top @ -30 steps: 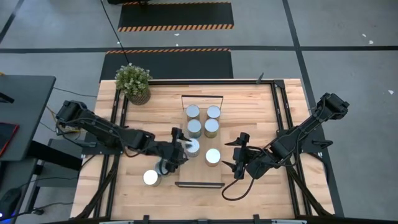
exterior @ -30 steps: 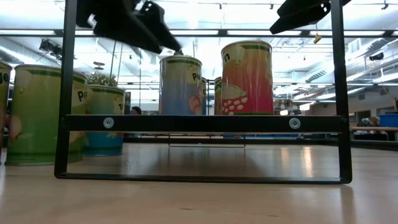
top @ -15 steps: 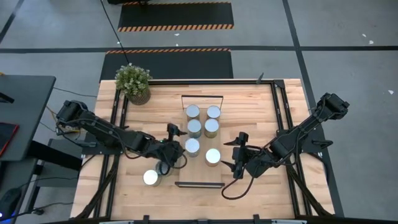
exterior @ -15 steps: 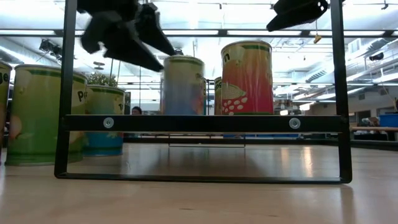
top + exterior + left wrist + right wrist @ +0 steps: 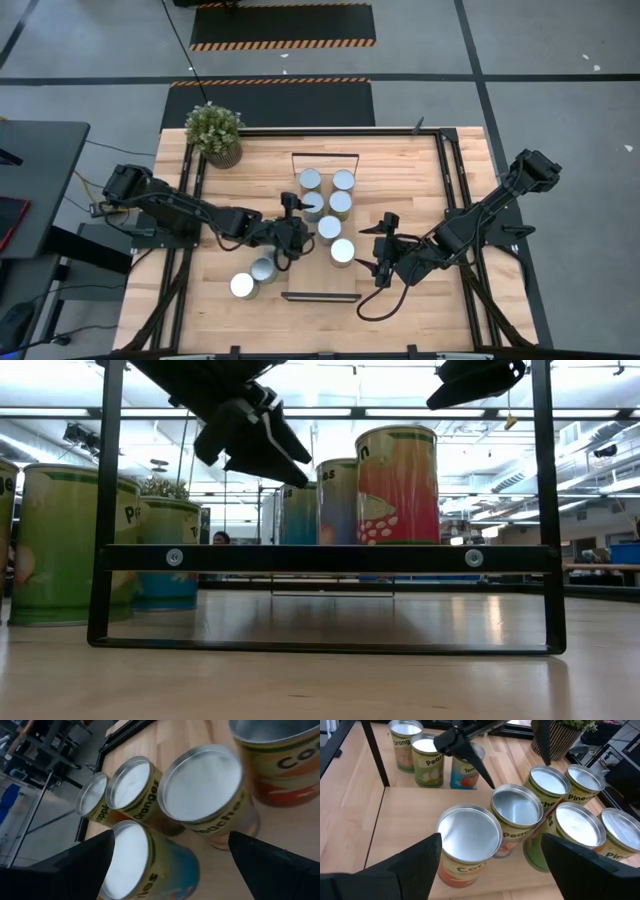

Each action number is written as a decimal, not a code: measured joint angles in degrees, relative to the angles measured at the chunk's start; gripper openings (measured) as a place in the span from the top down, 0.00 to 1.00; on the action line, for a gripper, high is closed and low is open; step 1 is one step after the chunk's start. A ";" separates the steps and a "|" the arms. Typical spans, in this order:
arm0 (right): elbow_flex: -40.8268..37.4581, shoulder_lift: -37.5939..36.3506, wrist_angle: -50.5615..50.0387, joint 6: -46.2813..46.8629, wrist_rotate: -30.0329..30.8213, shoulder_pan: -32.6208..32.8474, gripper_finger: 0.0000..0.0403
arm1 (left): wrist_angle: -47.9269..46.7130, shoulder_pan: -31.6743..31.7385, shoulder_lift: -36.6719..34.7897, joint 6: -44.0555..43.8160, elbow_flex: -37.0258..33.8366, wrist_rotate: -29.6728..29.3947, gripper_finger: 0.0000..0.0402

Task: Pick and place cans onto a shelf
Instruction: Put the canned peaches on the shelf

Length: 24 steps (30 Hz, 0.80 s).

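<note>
Start at the far left corner of your table [image 5: 420, 290], where the potted plant [image 5: 214, 132] stands. Nearer you and still left of the shelf [image 5: 300, 282], three cans sit on the bare wood: from above you see two silver tops, one [image 5: 242, 285] at the near left and one [image 5: 264, 269] just beside it toward the shelf, while the right wrist view shows all three together past the shelf's black end bar. Your left gripper [image 5: 293, 226] comes next, at the shelf's left edge, hanging above the cans there with its fingers spread wide and nothing between them. On the shelf itself six cans stand close together: a far pair [image 5: 311, 179] and [image 5: 344, 179], a middle pair of which you see [image 5: 340, 203] clearly while the other is partly hidden under the left gripper, then one [image 5: 329, 227] just nearer, and the nearest [image 5: 343, 251] toward the right edge. In the low view that nearest one shows as the orange-red can [image 5: 397, 485]. Your right gripper [image 5: 378, 251] waits just off the shelf's right edge, beside that nearest can, fingers parted and holding nothing.
</note>
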 joint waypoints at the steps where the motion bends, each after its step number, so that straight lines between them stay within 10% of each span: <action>1: 0.00 0.00 -0.08 0.13 0.02 0.08 0.13 | -0.17 -0.39 0.01 0.03 0.01 -0.13 0.01; 24: 0.00 0.00 0.09 -1.24 0.12 -0.12 0.13 | 6.74 1.23 2.36 2.91 0.04 -3.88 0.01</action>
